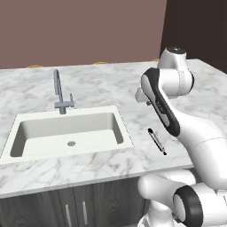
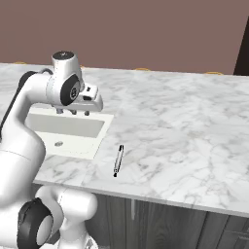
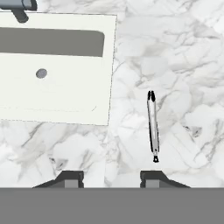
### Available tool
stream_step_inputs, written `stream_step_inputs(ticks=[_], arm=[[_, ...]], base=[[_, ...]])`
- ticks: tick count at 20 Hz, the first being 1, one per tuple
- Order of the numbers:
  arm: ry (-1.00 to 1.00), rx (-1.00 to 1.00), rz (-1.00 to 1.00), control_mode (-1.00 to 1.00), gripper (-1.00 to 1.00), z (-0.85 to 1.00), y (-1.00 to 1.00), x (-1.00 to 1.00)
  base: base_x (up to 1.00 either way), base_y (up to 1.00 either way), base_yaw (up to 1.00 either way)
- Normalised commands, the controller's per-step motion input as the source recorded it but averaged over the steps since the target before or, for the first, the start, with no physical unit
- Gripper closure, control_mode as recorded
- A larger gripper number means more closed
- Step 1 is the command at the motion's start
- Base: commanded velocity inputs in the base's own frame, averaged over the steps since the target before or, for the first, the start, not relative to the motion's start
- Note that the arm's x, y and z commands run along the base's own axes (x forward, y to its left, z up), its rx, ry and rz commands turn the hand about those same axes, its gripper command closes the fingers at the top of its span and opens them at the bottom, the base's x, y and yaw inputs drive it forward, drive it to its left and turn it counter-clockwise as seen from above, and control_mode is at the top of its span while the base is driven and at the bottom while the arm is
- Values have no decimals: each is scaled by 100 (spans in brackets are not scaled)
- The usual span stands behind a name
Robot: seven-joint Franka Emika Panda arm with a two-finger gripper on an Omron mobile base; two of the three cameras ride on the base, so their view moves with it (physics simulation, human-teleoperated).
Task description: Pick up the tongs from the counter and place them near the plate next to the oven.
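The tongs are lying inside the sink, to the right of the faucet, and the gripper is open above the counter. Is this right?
Not quite. The tongs lie on the counter, to the right of the sink, not inside it; the hand view shows this plainly. The rest holds: they are right of the faucet, and the gripper is open above the counter.

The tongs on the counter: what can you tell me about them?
The tongs are a slim, straight, closed utensil, silvery along the shaft with black ends. They lie flat on the white marble counter, right of the cream sink and near the front edge. Nothing touches them; the pincer hovers open above the counter.
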Motion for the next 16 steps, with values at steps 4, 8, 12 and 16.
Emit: stream_step_inputs(ticks=[4, 8, 12, 16], arm=[[6, 0, 0, -100, -100, -2, -9, 0], [21, -6, -1, -100, -100, -12, -11, 0], [18, -7, -3, -100, -100, -35, -26, 0], [11, -1, -2, -100, -100, -48, -42, 0]], base=[[0, 0, 0], [0, 0, 0], [0, 0, 0], [0, 0, 0]])
